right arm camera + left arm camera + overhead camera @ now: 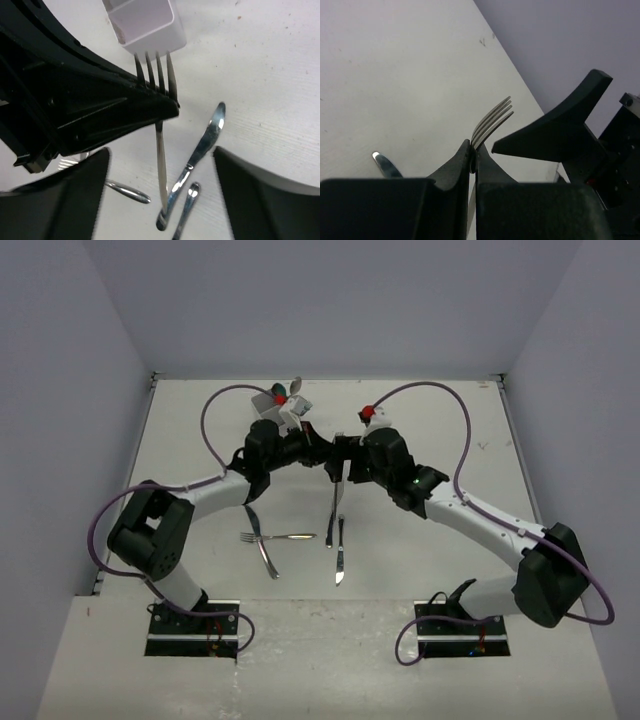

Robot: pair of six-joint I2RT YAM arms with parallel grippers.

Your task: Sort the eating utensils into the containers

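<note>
Left gripper point(472, 152): clamped on slim silver metal fork point(492, 122), just below tines.
Right gripper point(161, 150): wide, empty.
Risk: long handle may pivot, slip.

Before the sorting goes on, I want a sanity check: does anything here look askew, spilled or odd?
Nothing spilled or broken. Oddest is the grip: the left tool clamps a fork right at its neck, tines poking out, handle hanging below. On the table, another fork lies crossed over a second utensil.
</note>
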